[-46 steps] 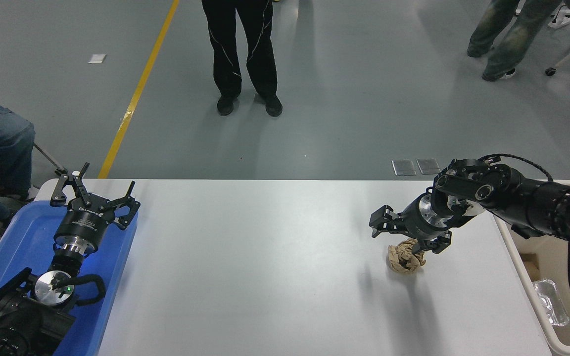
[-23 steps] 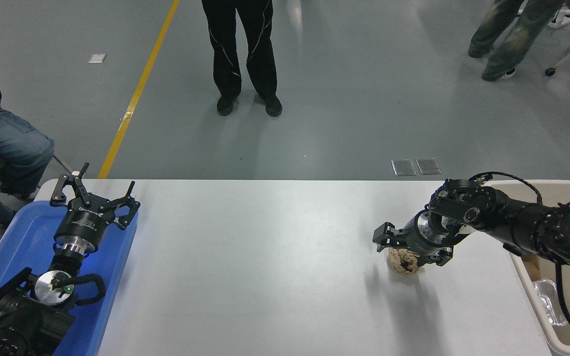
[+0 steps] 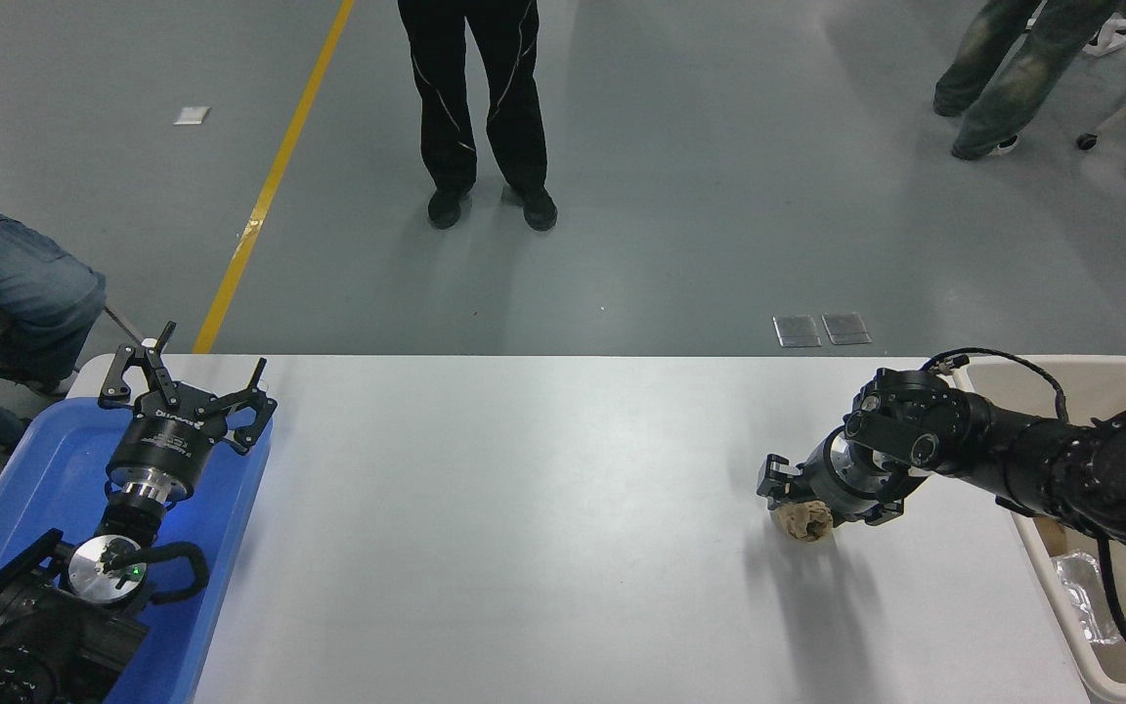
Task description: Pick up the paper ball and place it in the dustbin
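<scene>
We see a white rectangular table (image 3: pixel 524 528) with the crumpled tan-brown paper ball (image 3: pixel 803 519) lying on its right part, a short way in from the table's right edge. The black right gripper (image 3: pixel 810 506) comes down onto the ball from above and from the right, its black arm reaching in from the right edge of the view. Its fingers sit on either side of the wad and press against it, so we read the gripper as closed around the paper ball, with only the ball's lower, nearer half showing beneath the black housing. The ball appears to rest on the table, with its shadow just beneath it.

To the right of the table, touching or just beside its right edge, stands the large rectangular beige plastic dustbin (image 3: pixel 1061 606) with its thick rounded rim. The right arm passes over the bin's far corner. Inside the bin, we make out a crinkled silvery clear wrapper (image 3: pixel 1083 594) and a small brown piece near the wall.

At the table's left end lies a shallow blue plastic tray (image 3: pixel 45 469). The black left gripper (image 3: pixel 187 386) is parked over it, fingers spread apart and holding nothing.

Beyond the table's far edge, on the grey floor, a person in black trousers (image 3: pixel 480 98) stands, and another person in jeans (image 3: pixel 6 284) sits beyond the table's left end.
</scene>
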Motion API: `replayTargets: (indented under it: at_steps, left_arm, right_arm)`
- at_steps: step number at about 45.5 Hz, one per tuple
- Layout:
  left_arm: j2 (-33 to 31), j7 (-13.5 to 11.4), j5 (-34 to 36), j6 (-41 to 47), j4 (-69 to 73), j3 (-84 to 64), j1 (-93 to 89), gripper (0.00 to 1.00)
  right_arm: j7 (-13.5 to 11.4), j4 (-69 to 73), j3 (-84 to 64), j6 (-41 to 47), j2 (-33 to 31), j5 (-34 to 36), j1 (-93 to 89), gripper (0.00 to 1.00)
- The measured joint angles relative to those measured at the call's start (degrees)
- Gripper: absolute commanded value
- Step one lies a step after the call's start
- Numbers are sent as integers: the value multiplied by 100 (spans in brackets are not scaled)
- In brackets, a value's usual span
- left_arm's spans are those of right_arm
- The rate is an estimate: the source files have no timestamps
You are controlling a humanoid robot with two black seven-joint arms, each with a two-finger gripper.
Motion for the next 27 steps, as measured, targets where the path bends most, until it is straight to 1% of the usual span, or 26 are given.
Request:
replayTargets:
  at_steps: [15, 22, 27]
  left_arm:
    - [0, 0, 3, 0, -2, 0, -1, 99]
    - [1, 0, 3, 0, -2, 0, -1, 99]
    - [1, 0, 3, 0, -4, 0, -1, 99]
  right_arm:
    - [-2, 175, -4, 150, -149, -95, 293, 0]
    - [5, 640, -8, 452, -407, -59, 764, 0]
    - [6, 1182, -49, 821, -736, 40, 1281, 0]
